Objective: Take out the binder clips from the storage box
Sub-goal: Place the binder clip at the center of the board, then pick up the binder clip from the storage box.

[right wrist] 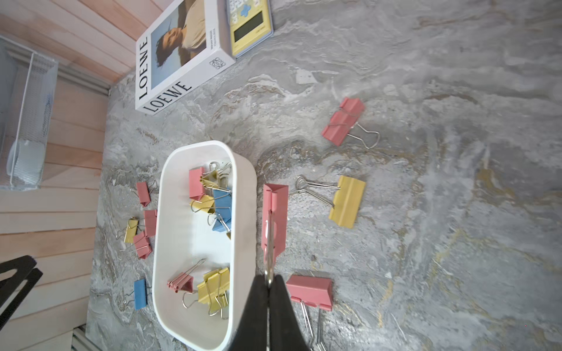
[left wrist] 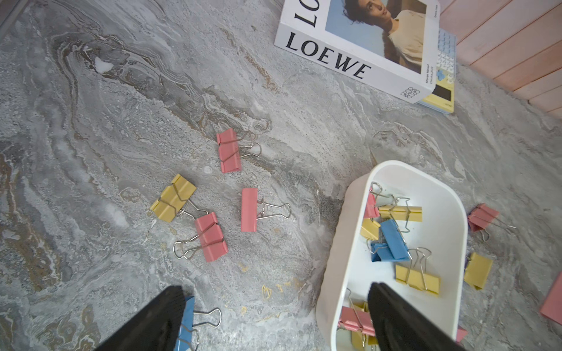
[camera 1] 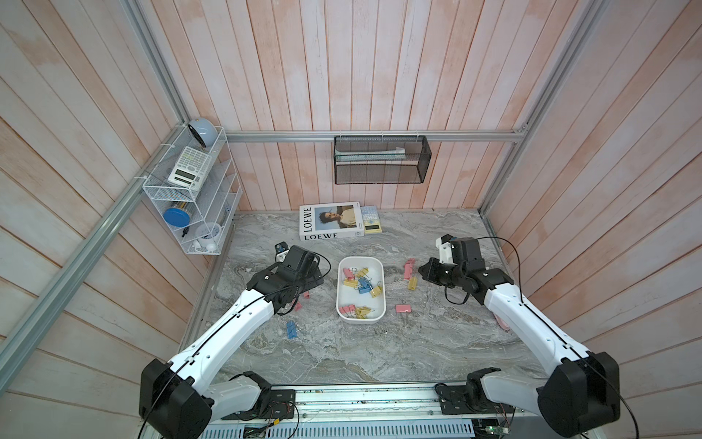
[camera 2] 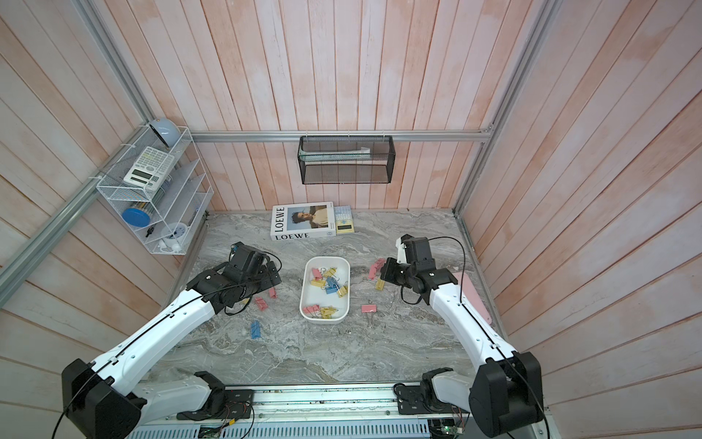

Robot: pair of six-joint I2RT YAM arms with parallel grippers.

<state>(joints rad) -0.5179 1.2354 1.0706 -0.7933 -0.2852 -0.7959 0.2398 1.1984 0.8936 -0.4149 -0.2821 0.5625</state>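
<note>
Nearest the lens, the arm bases (camera 1: 243, 387) sit on the rail. Leftmost, the left gripper (left wrist: 275, 288) hangs with jaws spread wide and empty. One finger is over a blue clip (left wrist: 186, 316) on the table (left wrist: 91, 152), and its partner is over the box (camera 1: 374, 304). Four loose clips (left wrist: 211, 237), pink and yellow, lie on the marble beside that wall.

At centre, the box holds ten or so more clips (camera 1: 361, 285) in two heaps, their wire handles interlocked. Just outside its far wall, the right gripper (right wrist: 269, 281) is pinched tight on the wire handle of a pink clip (right wrist: 275, 218). That one hangs clear of the table. Three other clips (right wrist: 348, 202) lie on the table beyond.

These look light and rigid: folded painted steel, slick on the flat faces, with thin handles that swing freely. I judge the handle loop the surest hold where it stands proud. Otherwise, pinch across the body's two sloped sides. Tangled handles may drag a neighbour along, so lift slowly.
</note>
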